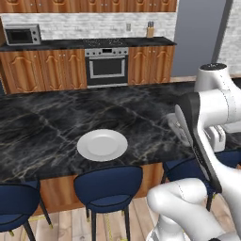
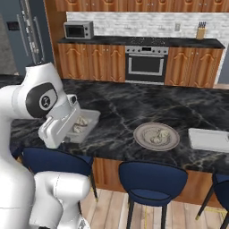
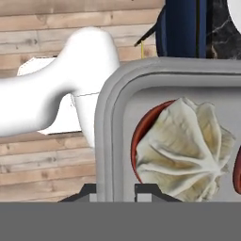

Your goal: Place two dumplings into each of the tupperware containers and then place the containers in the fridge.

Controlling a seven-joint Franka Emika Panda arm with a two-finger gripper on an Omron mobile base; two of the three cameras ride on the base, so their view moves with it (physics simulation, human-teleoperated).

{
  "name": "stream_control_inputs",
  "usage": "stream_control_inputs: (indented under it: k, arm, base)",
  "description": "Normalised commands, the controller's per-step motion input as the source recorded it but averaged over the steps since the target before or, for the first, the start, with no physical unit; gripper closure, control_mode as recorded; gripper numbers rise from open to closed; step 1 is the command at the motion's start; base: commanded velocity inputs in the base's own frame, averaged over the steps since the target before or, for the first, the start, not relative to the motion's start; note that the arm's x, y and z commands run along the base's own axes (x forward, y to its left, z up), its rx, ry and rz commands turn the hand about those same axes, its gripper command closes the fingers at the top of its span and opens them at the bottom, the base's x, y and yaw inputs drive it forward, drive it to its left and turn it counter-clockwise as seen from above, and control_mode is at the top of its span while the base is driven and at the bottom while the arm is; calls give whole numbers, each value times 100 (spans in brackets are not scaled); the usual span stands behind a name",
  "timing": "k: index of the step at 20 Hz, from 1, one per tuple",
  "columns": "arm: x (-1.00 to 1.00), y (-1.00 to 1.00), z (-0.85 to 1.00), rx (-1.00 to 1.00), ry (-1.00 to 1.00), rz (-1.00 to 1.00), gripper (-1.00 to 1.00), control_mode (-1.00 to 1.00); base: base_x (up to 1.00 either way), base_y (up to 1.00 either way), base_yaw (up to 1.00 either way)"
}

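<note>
The pincer (image 3: 116, 192) is closed on the wall of a container (image 3: 106, 117) with dumplings (image 3: 181, 150), at the table's (image 2: 120, 105) near edge, so lift it level toward the fridge (image 2: 22, 36).

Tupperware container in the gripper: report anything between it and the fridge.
The island counter lies between the tupperware container and the fridge beyond it. The fridge door looks shut. The gripper clamps the container's wall.

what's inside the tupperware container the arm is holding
Dumplings lie in the tupperware container. One of them shows at the hand view's right edge, cut off. The arm covers part of the tray.
</note>
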Motion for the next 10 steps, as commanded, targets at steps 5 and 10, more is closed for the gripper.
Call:
stream_control_inputs:
  k: [5, 10]
  arm:
    - [0, 0, 0, 0, 0, 0, 100, 100]
    - [0, 0, 0, 0, 0, 0, 100, 100]
  base:
    - [-98, 63, 0]
    - [-35, 100, 0]
